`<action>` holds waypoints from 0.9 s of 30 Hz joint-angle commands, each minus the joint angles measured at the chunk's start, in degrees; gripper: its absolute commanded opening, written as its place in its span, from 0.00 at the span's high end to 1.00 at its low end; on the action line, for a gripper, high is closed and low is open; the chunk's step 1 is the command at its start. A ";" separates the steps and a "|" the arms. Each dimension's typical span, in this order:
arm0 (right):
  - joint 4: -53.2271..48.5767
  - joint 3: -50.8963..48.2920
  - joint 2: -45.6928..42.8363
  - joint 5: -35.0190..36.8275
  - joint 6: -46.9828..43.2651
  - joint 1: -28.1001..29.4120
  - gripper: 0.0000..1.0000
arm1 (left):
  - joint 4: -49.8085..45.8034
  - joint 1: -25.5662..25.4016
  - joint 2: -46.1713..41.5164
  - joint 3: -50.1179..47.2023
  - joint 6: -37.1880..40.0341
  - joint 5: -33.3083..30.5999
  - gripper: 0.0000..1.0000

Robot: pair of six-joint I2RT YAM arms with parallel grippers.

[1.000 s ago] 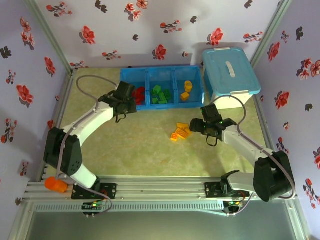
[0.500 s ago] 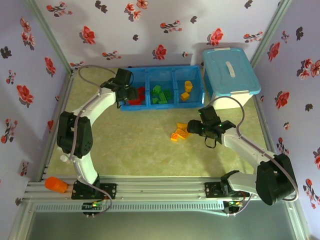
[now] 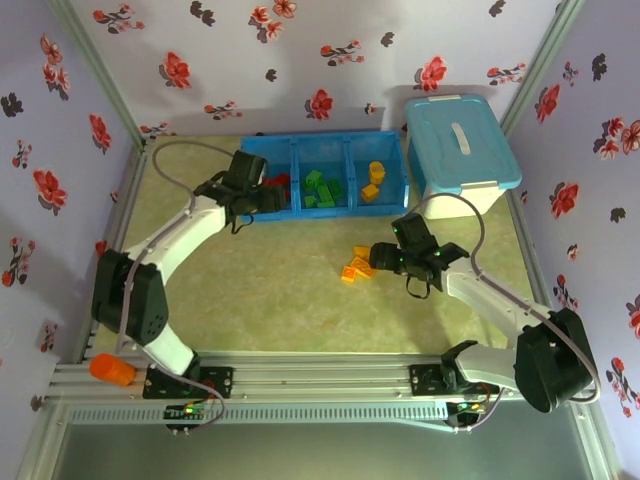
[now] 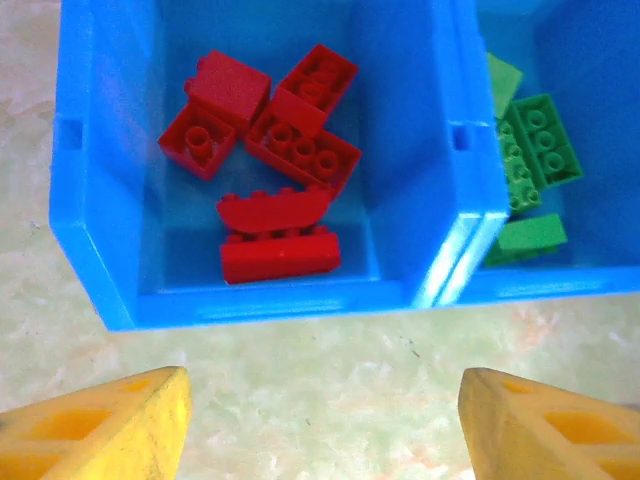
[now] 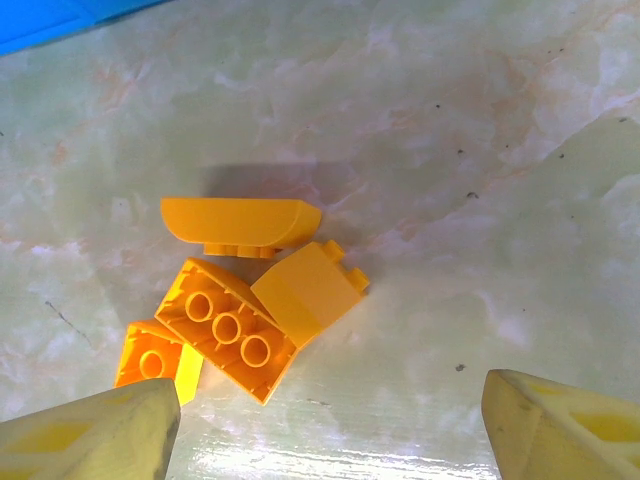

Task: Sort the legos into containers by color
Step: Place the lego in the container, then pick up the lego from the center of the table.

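The loose legos are four yellow-orange bricks huddled on the green marbled worktop, touching one another: a curved one at 12 o'clock, a sloped one at 3, an eight-stud one in the middle and a small one at 9. From above, the cluster sits a little toward 3 o'clock from the worktop's middle. The right pincer hangs at the pile's 6 o'clock side in its own camera, yellow fingers spread wide with nothing between them.

The rest are already sorted in the blue tray along the 12 o'clock edge. Red legos lie in its 9 o'clock compartment (a jumble, some studs up, some on their sides), green legos in the middle one, and yellow-orange legos in the 3 o'clock one.

The left pincer is just outside the red compartment's near wall, over bare worktop, its fingers well apart and empty.

At the tray's 3 o'clock end stands a white bin with a light-blue lid.
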 commanded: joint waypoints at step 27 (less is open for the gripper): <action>-6.33 13.13 24.81 3.98 -6.14 1.50 0.47 | 4.16 -4.31 -25.24 -25.44 -2.42 -0.33 0.30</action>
